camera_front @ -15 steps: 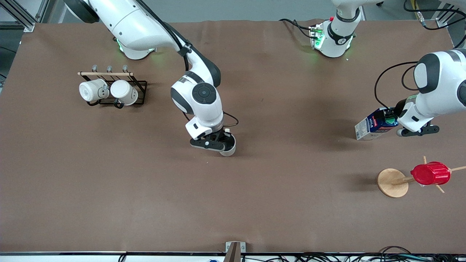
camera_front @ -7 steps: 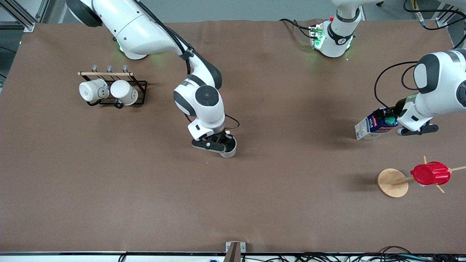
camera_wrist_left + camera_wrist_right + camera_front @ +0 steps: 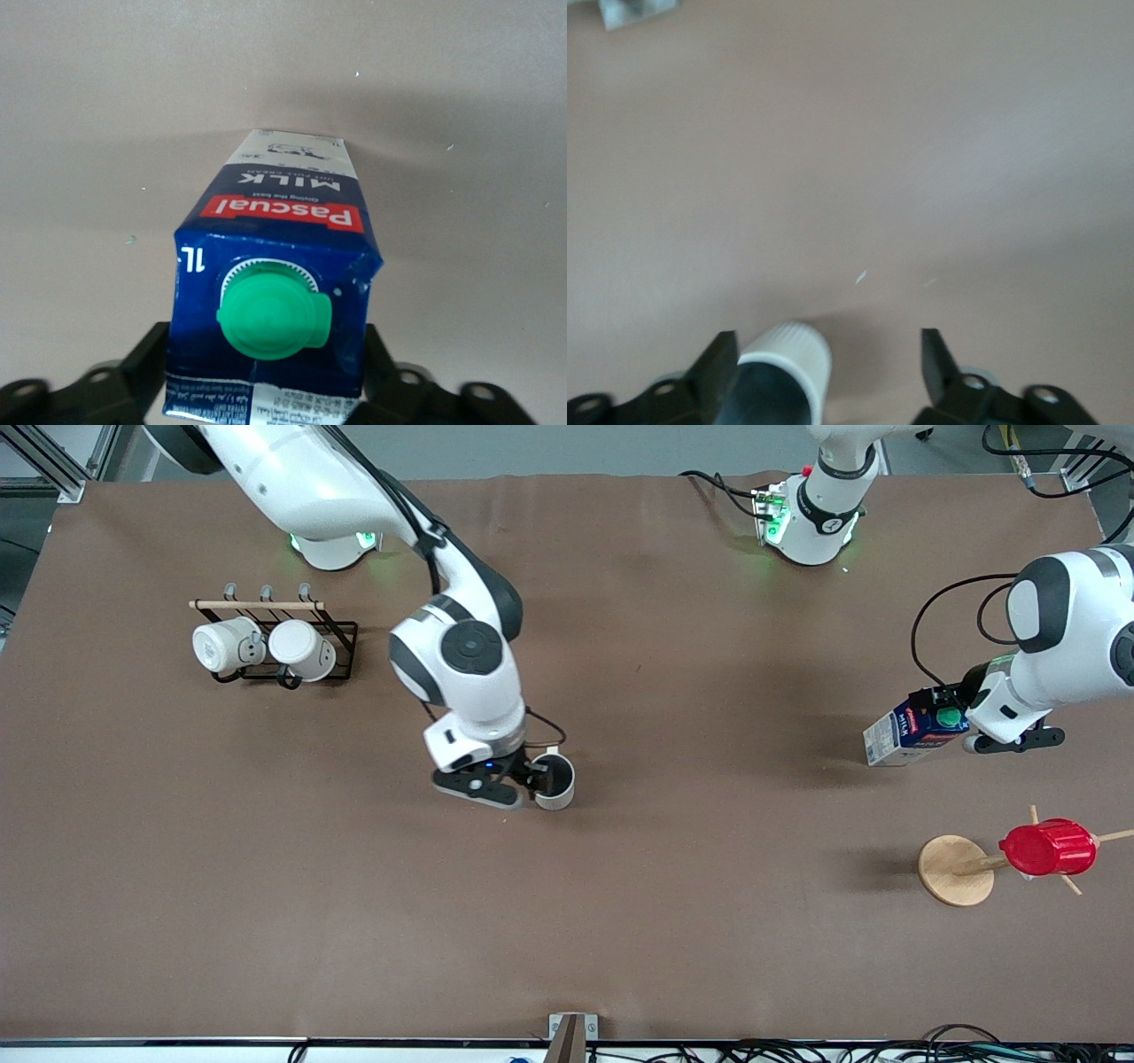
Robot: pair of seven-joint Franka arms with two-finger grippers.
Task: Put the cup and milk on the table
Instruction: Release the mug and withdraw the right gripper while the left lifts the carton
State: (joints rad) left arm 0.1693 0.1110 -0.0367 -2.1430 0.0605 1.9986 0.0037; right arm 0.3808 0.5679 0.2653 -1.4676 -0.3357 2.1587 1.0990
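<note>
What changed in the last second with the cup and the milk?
The right gripper has opened and slid off the cup toward the right arm's end of the table; the cup now stands free on the table, with only one finger by its rim. The left gripper is open around the milk, which leans with its lower end by the cloth. The racked mugs and red cup have not moved.

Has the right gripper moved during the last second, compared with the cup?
Yes. The right gripper has shifted toward the right arm's end of the table, while the cup stayed in place; the open fingers now uncover the cup's dark inside.
</note>
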